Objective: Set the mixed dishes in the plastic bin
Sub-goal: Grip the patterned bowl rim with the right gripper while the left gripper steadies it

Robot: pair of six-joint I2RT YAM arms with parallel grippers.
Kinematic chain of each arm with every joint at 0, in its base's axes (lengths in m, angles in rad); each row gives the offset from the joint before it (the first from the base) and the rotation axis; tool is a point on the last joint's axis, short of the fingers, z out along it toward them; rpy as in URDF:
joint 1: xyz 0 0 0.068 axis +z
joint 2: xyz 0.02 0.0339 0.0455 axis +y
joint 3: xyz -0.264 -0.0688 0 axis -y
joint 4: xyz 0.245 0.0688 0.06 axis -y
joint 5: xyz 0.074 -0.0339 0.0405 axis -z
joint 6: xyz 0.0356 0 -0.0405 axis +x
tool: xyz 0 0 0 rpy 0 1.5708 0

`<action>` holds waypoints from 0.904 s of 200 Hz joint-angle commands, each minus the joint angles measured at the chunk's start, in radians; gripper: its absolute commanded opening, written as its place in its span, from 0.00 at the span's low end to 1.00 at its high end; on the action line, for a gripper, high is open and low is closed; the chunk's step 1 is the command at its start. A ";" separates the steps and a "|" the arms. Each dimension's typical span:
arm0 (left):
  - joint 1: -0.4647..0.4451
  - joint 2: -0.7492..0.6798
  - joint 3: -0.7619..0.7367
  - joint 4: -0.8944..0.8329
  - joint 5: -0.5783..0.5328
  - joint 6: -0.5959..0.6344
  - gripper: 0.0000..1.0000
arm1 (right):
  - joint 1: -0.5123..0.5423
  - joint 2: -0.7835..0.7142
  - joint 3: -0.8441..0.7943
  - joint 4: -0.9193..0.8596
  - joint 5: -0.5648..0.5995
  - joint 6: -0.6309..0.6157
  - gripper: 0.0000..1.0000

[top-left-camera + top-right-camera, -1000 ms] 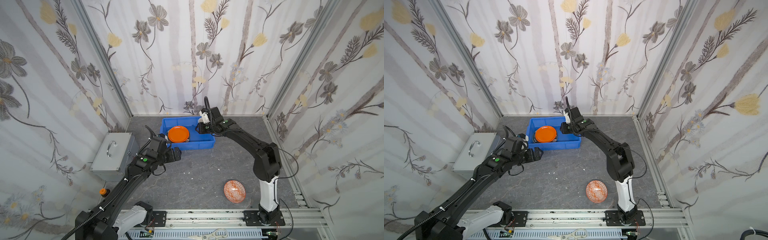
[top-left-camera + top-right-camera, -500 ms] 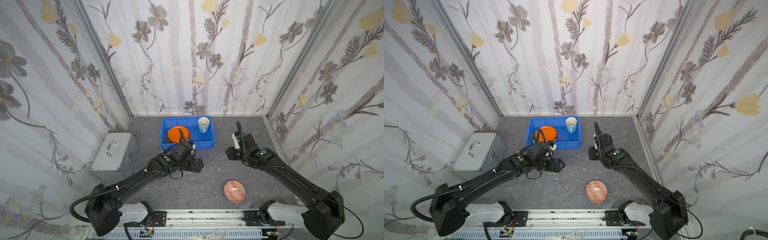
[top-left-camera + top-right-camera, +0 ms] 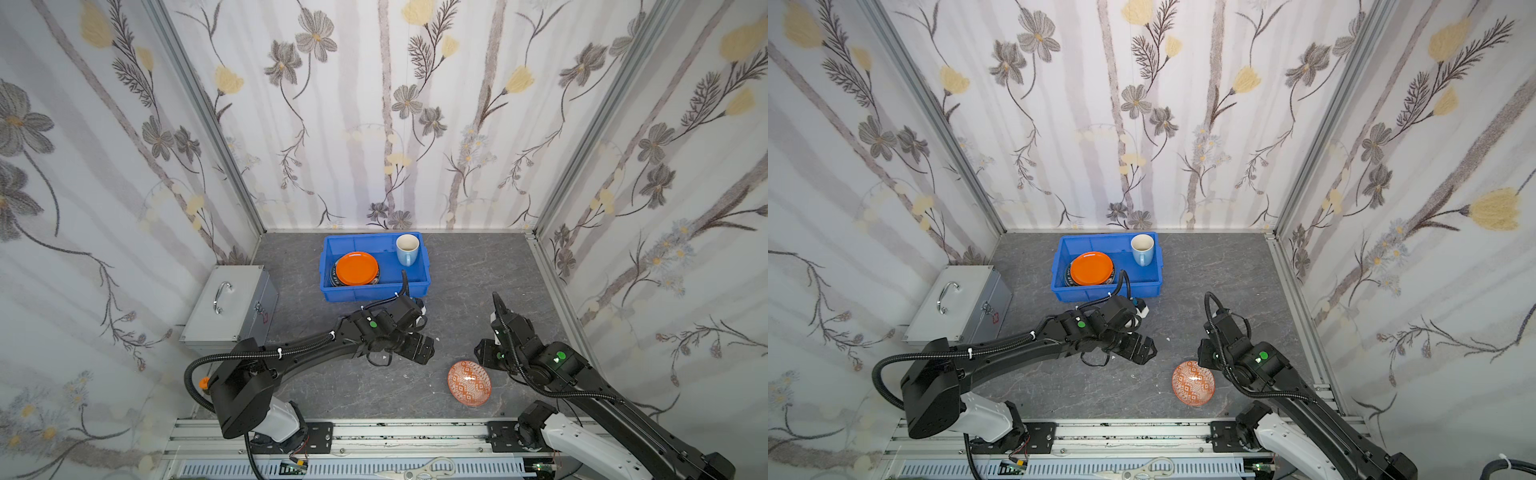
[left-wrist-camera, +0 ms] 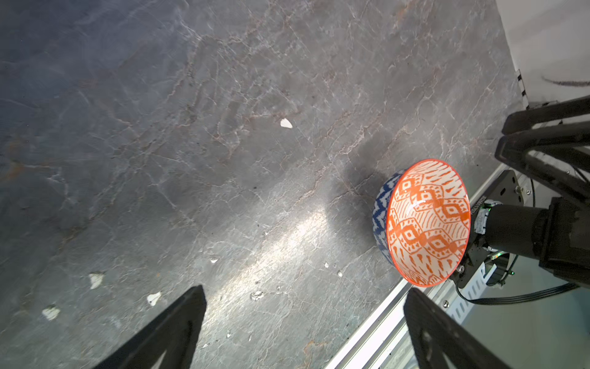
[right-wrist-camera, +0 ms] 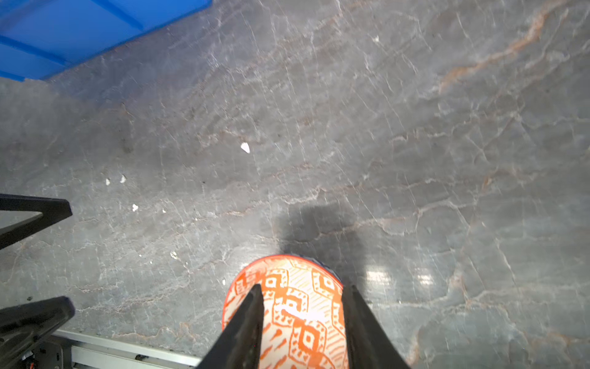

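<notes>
The orange patterned bowl [image 3: 468, 382] [image 3: 1192, 382] sits upright on the grey table near the front, blue-patterned outside [image 4: 427, 220]. My right gripper [image 5: 303, 294] [image 3: 483, 354] hovers over the bowl's [image 5: 287, 316] far side. It is open, with the bowl showing between the fingers and nothing gripped. My left gripper [image 4: 305, 292] [image 3: 419, 353] [image 3: 1142, 351] is wide open and empty, a little left of the bowl. The blue plastic bin [image 3: 374, 293] [image 3: 1105, 293] at the back holds an orange plate [image 3: 356, 268] [image 3: 1091, 268] stacked on a dark plate, and a light-blue mug [image 3: 406, 248] [image 3: 1142, 248] standing upright.
A grey metal case [image 3: 228, 307] [image 3: 955, 307] with a handle stands at the left. An orange-capped bottle [image 3: 203, 383] peeks out behind the left arm's base. A metal rail [image 3: 374, 432] runs along the front edge. Small white chips [image 4: 285, 123] lie on the table.
The right gripper has left the mug standing in the bin and pulled back to the front, over the bowl. The left arm has swung from beside the bin toward the bowl.
</notes>
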 commanded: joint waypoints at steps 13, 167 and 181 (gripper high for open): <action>-0.015 0.045 0.026 0.039 0.024 0.028 1.00 | 0.047 -0.037 -0.039 -0.126 0.021 0.125 0.41; -0.012 0.062 -0.014 0.084 0.035 0.054 1.00 | 0.199 0.038 -0.070 -0.054 0.012 0.281 0.40; -0.009 0.059 -0.019 0.091 0.038 0.054 1.00 | 0.203 0.033 -0.031 -0.094 0.047 0.284 0.40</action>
